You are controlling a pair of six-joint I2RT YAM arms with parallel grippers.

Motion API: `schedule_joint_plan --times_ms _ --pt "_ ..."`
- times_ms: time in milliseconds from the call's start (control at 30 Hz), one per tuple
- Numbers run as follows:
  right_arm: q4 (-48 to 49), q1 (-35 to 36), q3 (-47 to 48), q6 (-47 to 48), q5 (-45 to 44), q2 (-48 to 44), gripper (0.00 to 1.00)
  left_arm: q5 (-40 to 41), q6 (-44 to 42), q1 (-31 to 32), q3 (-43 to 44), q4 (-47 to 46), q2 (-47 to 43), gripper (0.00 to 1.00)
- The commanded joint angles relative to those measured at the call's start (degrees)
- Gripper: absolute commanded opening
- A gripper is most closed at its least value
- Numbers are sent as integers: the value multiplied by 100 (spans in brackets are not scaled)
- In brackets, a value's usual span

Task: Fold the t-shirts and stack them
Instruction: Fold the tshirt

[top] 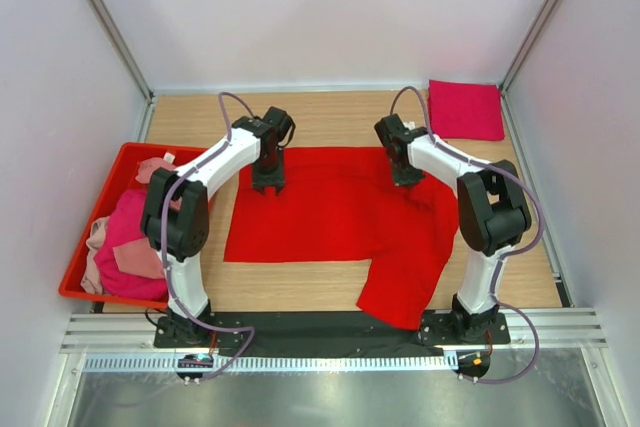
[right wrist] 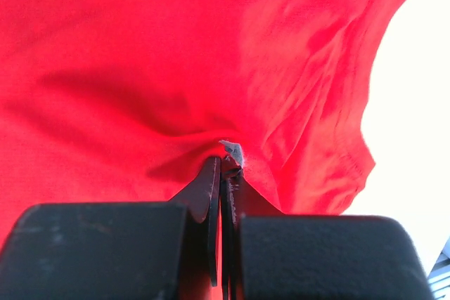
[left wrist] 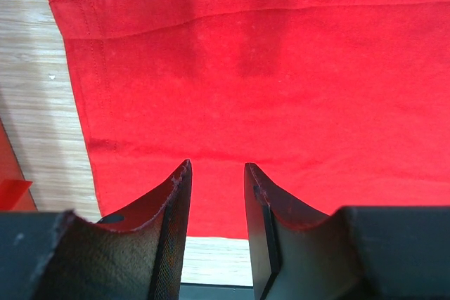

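My left gripper [left wrist: 216,168] hung with jaws apart above the bright red cotton t-shirt [top: 320,212] spread mid-frame on the pale wooden tabletop [top: 330,112]. My right gripper [right wrist: 223,156] was clamped on its cloth; white walls [top: 320,7] enclosed the table.

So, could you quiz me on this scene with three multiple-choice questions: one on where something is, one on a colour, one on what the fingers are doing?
1. Where does the folded magenta shirt lie?
A. near left corner of the table
B. far right corner of the table
C. under the left arm

2. What colour is the spread shirt between the arms?
A. bright red
B. pale pink
C. white

3. What are the right arm's fingers doing?
A. standing open above bare wood
B. shut on the spread shirt's cloth
C. gripping the folded magenta shirt

Answers:
1 B: the top view shows it in the far right corner.
2 A: all views show bright red cloth.
3 B: the wrist view shows cloth pinched between them.
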State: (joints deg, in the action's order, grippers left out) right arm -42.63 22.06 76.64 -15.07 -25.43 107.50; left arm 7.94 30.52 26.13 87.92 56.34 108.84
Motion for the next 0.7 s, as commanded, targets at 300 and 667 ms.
schedule_joint_plan --times_ms 300,667 --pt "114 -870 1352 188 231 815 1 49 -292 6 59 -35 85 37" --pt "-720 -783 2304 180 73 844 24 5 -389 15 94 0 41 37"
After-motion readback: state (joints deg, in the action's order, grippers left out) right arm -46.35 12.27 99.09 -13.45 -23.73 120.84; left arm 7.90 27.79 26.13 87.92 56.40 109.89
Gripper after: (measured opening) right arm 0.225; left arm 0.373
